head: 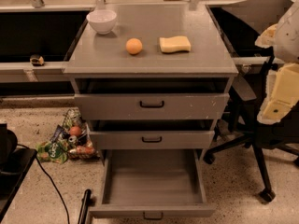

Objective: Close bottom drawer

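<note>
Camera view: bottom drawer [152,181] sits pulled far out of grey cabinet [154,59]. My gripper [280,94] hangs at R edge, well apart from it; grip state, open.

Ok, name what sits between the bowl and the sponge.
Camera view: an orange lies between the bowl and the sponge on the cabinet top. The pincer hangs at the right edge.

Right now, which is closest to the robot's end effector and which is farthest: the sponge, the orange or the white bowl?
The end effector is at the right edge of the camera view, beside the cabinet.
1. The sponge, on the right part of the cabinet top.
2. The orange, near the middle of the top.
3. The white bowl, at the back left corner.
</note>
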Controlling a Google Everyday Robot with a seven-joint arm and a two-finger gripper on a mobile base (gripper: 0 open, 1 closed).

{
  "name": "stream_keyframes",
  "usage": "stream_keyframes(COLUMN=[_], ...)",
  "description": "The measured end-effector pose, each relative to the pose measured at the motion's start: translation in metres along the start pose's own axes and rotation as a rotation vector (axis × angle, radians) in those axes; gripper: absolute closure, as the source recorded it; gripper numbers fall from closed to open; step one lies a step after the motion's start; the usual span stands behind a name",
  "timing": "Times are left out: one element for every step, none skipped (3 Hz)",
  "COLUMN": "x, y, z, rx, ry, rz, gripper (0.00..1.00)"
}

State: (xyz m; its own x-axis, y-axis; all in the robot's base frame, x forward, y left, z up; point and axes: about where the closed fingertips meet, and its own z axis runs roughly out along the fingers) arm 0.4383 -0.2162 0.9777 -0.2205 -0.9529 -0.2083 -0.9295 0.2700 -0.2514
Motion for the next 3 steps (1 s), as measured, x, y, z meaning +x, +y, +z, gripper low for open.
stream_keyframes(x=[0.0,-0.006,-0.017], y=[0.0,0.015,0.046], z=[0.0,0.029,0.079], rx=[0.0,-0.055,-0.155], ry=[0.0,-0.044,-0.127], rz=[0.0,-0.054,-0.122], gripper=[0.0,0.0,0.0])
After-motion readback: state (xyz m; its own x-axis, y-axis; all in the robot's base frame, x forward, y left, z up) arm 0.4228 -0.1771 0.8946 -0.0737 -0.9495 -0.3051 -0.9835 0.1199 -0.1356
